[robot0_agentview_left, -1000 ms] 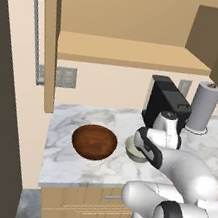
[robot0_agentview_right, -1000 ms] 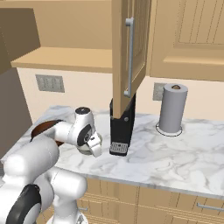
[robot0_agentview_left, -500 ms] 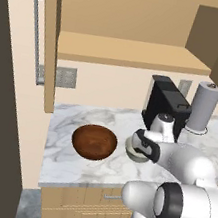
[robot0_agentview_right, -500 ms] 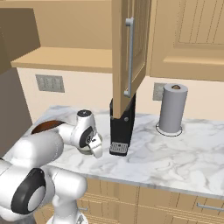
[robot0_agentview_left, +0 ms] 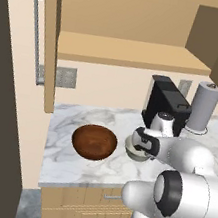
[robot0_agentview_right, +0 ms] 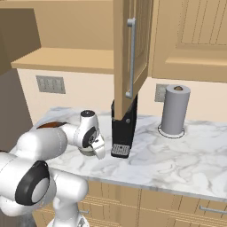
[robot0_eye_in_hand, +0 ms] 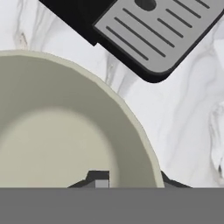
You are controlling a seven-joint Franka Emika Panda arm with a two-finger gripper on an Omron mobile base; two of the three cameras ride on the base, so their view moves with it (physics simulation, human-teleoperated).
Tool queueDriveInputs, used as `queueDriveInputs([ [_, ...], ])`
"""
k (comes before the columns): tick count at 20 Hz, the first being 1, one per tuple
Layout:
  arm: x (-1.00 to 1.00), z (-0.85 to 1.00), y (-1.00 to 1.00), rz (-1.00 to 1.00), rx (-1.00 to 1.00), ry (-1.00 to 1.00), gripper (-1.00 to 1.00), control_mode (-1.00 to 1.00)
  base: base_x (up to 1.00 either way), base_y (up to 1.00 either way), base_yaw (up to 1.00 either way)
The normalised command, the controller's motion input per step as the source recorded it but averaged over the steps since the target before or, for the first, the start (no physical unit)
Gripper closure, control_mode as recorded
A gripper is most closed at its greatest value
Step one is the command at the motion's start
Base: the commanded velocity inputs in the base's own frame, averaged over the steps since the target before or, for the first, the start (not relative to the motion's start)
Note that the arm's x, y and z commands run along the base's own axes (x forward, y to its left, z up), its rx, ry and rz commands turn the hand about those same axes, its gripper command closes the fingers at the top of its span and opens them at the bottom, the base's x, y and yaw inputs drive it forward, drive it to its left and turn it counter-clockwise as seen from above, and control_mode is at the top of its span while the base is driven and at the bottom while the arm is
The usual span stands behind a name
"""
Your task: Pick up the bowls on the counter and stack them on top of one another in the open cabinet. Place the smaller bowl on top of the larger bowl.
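open cabinet (robot0_agentview_left: 135, 60): one, above, shelf bare | table (robot0_agentview_left: 71, 163): two bowls, one black machine (robot0_agentview_left: 168, 109), one paper-towel roll (robot0_agentview_left: 203, 106) | larger bowl (robot0_agentview_left: 94, 142): left, untouched | smaller bowl (robot0_eye_in_hand: 65, 131): beside machine | hand (robot0_eye_in_hand: 131, 181): low over smaller bowl's rim, one finger inside, one outside; cannot tell whether clenched

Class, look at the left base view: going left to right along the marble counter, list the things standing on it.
Wide dark reddish-brown bowl → small pale grey-green bowl, partly behind the arm → black coffee machine → grey paper towel roll.
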Motion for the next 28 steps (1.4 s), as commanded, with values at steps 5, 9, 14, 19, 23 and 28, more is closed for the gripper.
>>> queueDriveInputs([
  [5,-0.05,0.01,0.00,0.00,0.00,0.01,1.00,-1.00,0.00,0.00,0.00],
  [9,-0.12,0.20,0.01,0.00,-0.01,0.00,1.00,-1.00,0.00,0.00,0.00],
  [14,-0.12,0.39,-0.03,-0.02,0.00,0.00,1.00,-1.00,0.00,0.00,0.00],
  [19,-0.07,0.47,0.01,-0.03,0.00,0.00,1.00,-1.00,0.00,0.00,0.00],
  [23,-0.07,0.47,0.07,-0.02,0.00,0.00,1.00,-1.00,0.00,0.00,0.00],
  [28,-0.04,0.46,0.16,0.00,0.00,-0.03,1.00,-1.00,0.00,0.00,0.00],
])
